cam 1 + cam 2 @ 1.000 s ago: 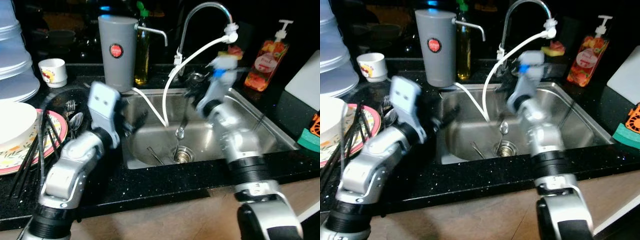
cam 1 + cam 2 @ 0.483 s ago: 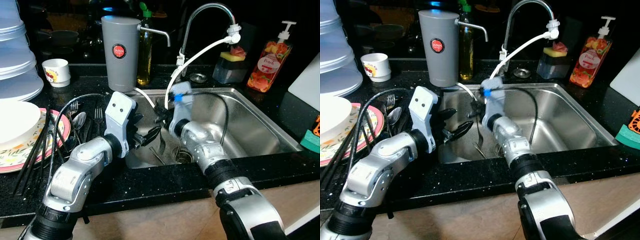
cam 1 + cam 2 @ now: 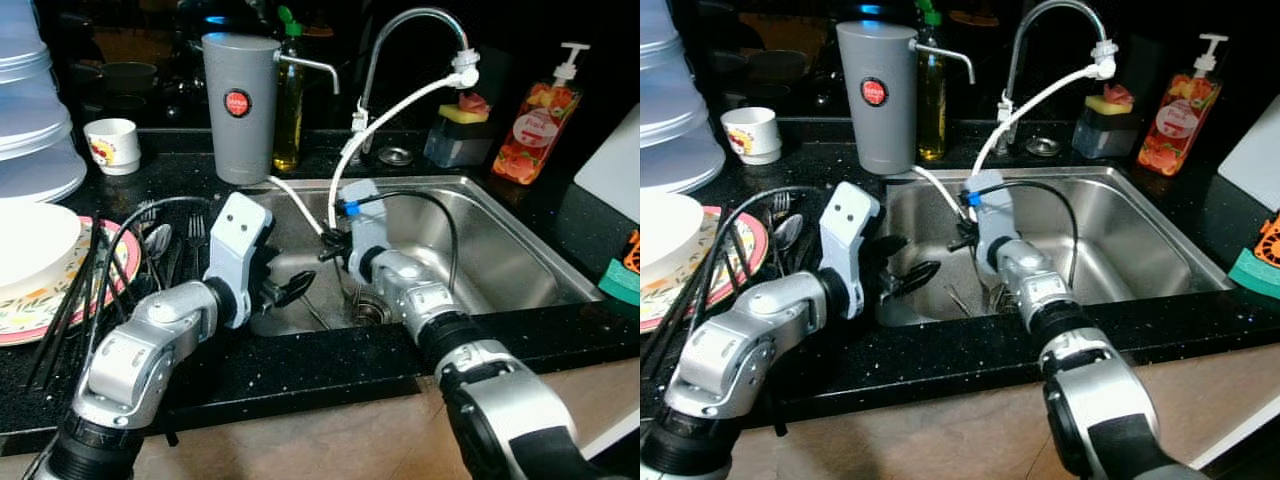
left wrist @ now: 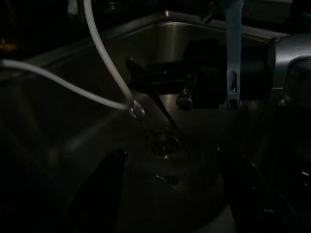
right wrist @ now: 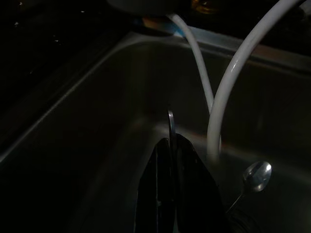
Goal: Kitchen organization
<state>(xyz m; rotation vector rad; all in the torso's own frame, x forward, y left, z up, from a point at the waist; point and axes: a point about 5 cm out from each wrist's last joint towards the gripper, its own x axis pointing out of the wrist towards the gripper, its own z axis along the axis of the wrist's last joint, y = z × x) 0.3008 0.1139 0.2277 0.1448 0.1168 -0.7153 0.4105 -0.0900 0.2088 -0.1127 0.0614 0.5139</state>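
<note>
Pinching one utensil (image 5: 170,124), probably fork: right gripper (image 5: 170,145).

The white bowl (image 3: 28,240) and the stacked clear containers (image 3: 30,110) are cut off by the left edge of the left eye view. The flowered plate (image 3: 40,305) is mostly hidden under the bowl and black chopsticks (image 3: 75,290). The thin metal piece (image 5: 170,125) pinched in the right gripper (image 5: 170,145) is seen edge-on and cannot be identified
</note>
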